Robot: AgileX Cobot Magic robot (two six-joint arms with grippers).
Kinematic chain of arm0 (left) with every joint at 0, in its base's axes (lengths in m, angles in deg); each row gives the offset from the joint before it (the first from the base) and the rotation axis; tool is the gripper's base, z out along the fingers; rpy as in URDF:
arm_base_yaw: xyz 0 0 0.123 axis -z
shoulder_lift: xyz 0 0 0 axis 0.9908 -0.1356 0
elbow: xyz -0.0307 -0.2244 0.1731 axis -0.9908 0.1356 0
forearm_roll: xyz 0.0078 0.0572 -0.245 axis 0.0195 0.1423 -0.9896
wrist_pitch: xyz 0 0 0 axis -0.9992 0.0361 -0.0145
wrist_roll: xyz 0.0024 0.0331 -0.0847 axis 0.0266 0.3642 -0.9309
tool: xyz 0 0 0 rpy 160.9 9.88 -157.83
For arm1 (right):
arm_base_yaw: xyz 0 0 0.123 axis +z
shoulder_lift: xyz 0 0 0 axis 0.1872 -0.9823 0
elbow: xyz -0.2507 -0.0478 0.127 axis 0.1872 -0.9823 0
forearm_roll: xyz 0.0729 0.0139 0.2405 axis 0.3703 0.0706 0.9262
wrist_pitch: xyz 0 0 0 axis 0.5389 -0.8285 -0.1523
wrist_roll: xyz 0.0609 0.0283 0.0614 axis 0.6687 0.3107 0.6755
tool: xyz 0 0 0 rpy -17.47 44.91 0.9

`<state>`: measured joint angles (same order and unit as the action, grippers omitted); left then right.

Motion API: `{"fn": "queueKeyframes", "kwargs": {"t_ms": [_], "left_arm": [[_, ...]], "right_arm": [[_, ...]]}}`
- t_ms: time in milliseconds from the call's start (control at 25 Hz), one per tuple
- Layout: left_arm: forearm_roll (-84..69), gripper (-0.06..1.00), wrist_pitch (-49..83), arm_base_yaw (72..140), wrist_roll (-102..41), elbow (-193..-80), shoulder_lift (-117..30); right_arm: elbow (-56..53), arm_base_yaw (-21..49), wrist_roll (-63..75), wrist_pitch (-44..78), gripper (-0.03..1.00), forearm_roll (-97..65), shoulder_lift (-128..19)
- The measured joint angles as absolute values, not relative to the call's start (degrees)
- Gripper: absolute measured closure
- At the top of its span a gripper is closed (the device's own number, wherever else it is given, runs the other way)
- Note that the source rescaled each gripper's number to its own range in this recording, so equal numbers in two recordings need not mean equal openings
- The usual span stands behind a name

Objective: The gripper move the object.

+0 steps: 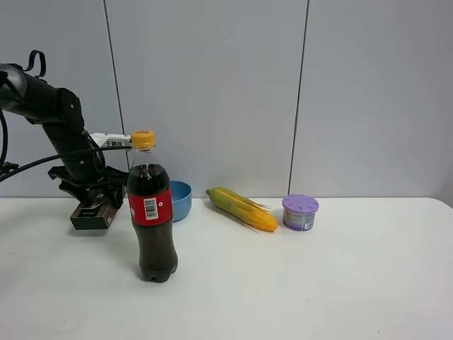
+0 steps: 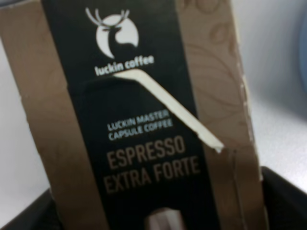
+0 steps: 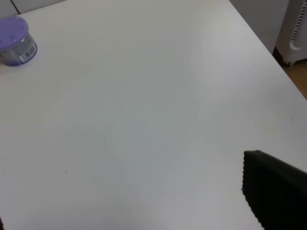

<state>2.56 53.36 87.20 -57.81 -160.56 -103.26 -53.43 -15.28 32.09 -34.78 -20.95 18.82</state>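
The object [image 1: 92,214] is a small dark brown-black box at the far left of the white table [image 1: 297,283], near its back edge. In the left wrist view the box [image 2: 144,120] fills the frame and reads "luckin coffee ESPRESSO EXTRA FORTE". My left gripper [image 1: 93,202] reaches down onto it from above. Its black fingers [image 2: 288,201] stand on either side of the box, shut on it. My right gripper [image 3: 122,191] is out of the exterior view. It hangs open and empty over bare table, with one black fingertip [image 3: 273,191] showing.
A cola bottle [image 1: 150,212] with a yellow cap stands just right of the box. A blue bowl [image 1: 180,200] sits behind the bottle. A yellow corn cob [image 1: 242,208] and a purple-lidded tub [image 1: 300,212] lie at the back middle. The tub [image 3: 17,40] also shows in the right wrist view.
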Motion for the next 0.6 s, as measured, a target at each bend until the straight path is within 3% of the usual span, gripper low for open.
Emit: {"fn": "queueKeyframes", "kwargs": {"t_ms": [520, 600], "left_arm": [[2.56, 0.8, 54.1, 87.2, -58.17, -160.56, -103.0], [2.56, 0.74, 54.9, 87.2, -58.59, -160.56, -102.49]], "right_arm": [[-53.43, -15.28, 32.09, -34.78, -0.03, -20.95, 18.82], [-53.43, -15.28, 32.09, -34.78, -0.03, -20.95, 18.82]]}}
